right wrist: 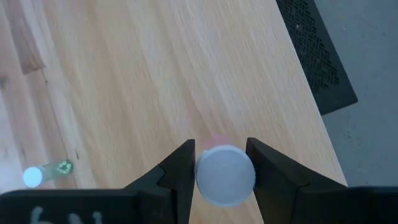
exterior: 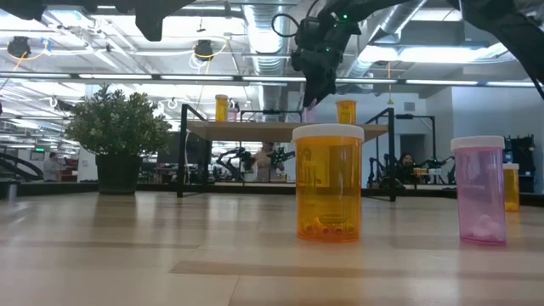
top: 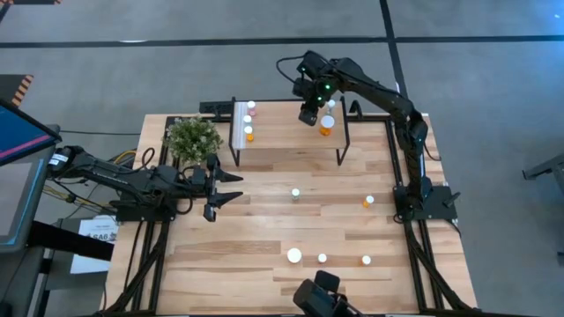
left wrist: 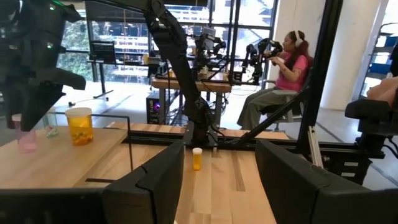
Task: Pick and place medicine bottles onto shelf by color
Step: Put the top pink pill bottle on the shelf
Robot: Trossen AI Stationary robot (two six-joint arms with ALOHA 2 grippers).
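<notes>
Right gripper (right wrist: 222, 163) | over shelf (top: 282, 132) | fingers flank pink bottle (right wrist: 224, 175), grip or gap unclear

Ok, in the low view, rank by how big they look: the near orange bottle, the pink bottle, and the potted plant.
1. Near orange bottle, tallest in frame.
2. Potted plant and pink bottle look about equally tall; unsure.
Both bottles stand nearer the camera, so apparent size misleads.
</notes>
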